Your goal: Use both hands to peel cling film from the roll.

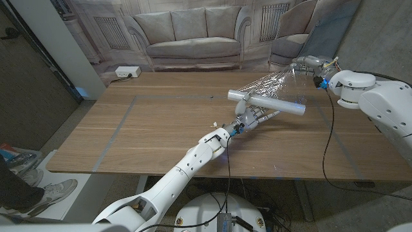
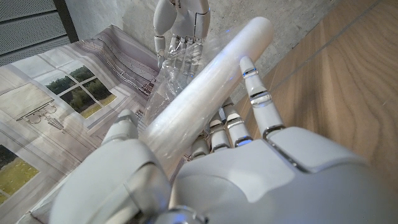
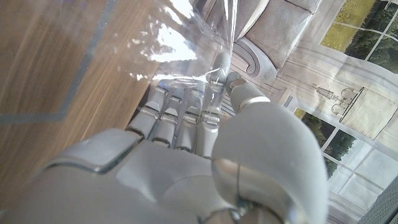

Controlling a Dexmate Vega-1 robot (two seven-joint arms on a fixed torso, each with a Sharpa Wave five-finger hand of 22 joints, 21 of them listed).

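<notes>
Two holds are kept: the roll [image 1: 265, 102] is gripped by the left robot hand [image 1: 252, 118], the cling film [image 1: 271, 82] pinched by the right robot hand [image 1: 308, 64]; peeling is judged underway; further separation is called for.

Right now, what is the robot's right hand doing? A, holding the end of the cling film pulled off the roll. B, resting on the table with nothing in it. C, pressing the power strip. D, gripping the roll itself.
A: the right hand pinches the stretched cling film up off the table, while the left hand holds the roll.
</notes>
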